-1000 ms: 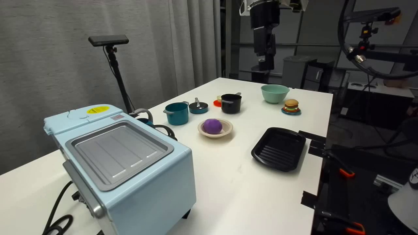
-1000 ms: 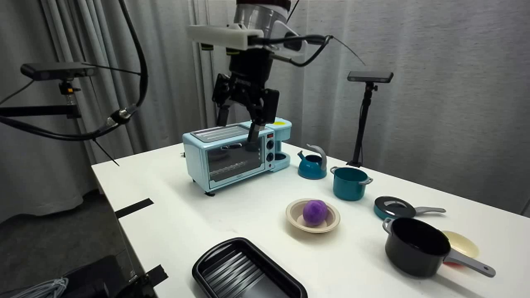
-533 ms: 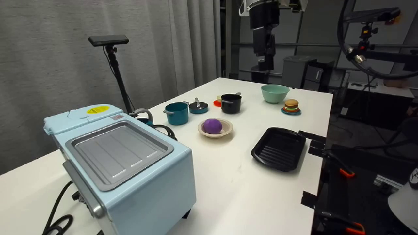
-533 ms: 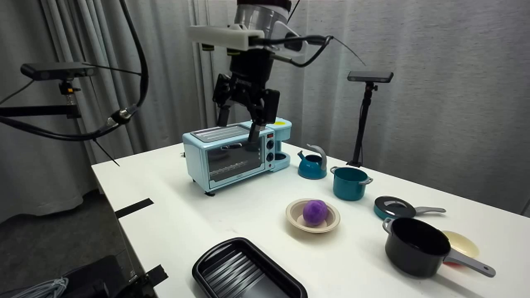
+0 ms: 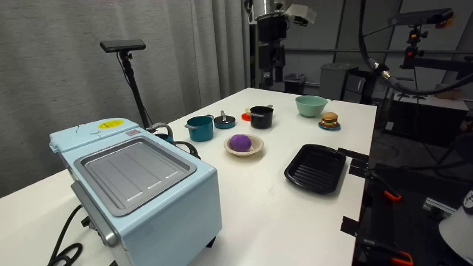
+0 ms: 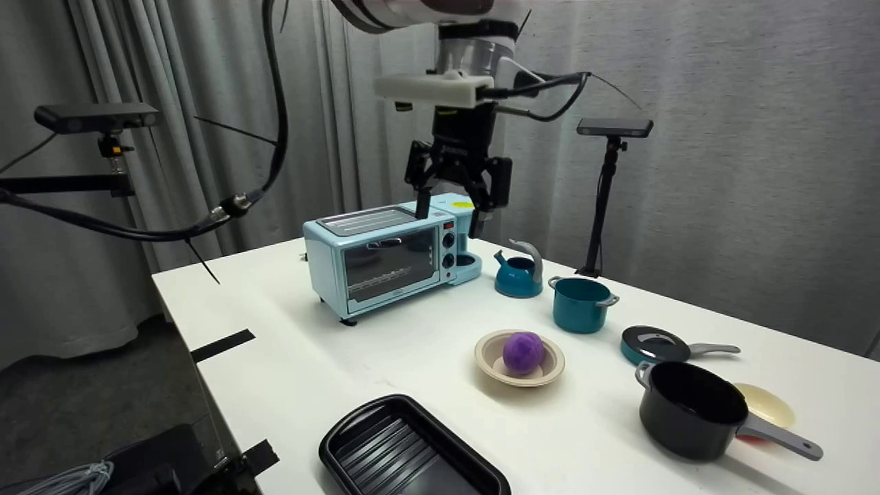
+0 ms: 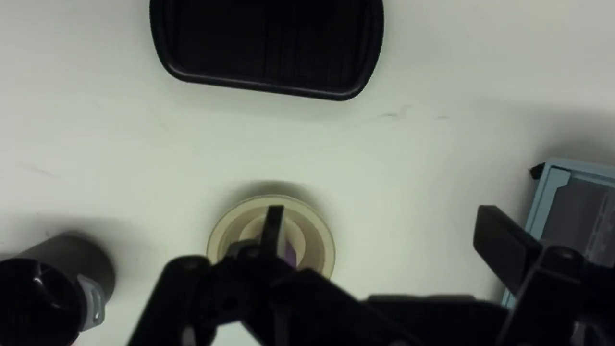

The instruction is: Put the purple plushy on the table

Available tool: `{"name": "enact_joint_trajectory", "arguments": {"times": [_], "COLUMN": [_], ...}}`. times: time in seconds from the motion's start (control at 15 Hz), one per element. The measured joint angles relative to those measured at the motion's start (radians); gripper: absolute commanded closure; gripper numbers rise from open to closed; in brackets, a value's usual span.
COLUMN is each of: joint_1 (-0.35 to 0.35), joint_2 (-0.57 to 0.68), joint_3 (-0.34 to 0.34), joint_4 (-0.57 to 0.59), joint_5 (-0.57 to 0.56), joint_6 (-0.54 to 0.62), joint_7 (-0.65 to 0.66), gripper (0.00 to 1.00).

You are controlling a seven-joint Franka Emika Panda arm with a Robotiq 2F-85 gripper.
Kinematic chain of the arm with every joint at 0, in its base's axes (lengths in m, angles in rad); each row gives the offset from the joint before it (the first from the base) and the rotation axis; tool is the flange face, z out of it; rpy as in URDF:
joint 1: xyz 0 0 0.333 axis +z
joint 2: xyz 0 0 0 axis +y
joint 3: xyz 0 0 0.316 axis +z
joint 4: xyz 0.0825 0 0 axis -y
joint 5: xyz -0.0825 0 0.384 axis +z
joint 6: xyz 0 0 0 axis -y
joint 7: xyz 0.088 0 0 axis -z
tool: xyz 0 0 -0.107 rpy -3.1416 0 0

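You have the tool [image 6: 448, 223] well above the tabletop [image 6: 426, 357], its fingers [image 7: 504, 250] spread wide with nothing between them. Your purple plushy [image 6: 523, 353] sits in the shallow beige bowl [image 6: 489, 359], between the black ribbed tray [image 6: 405, 443] and the teal two-handled pot [image 6: 579, 311]. In your wrist view, one finger crosses the bowl, hiding all but a sliver of the plushy.

1 purp plushy [image 6: 522, 354], 2 pots [image 6: 579, 313] [image 6: 687, 433], 1 kettle [image 6: 518, 282], 1 pan [image 6: 653, 345], 1 blk tray [image 5: 316, 168]
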Motion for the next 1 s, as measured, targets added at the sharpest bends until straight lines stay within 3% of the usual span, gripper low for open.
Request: {"name": "enact_joint_trajectory", "arguments": {"times": [0.47, 0.87, 1.0], "joint_1": [-0.007, -0.026, -0.029], "joint_2": [0.343, 0.587, 0.651], "joint_3": [0.017, 0.017, 0.017], "joint_4": [0.202, 0.374, 0.421], "joint_5": [-0.072, -0.129, -0.143], "joint_6": [0.165, 0.206, 0.206], "joint_7": [-0.024, -0.024, -0.024], "gripper": [0.0, 0.0, 0.06]}}
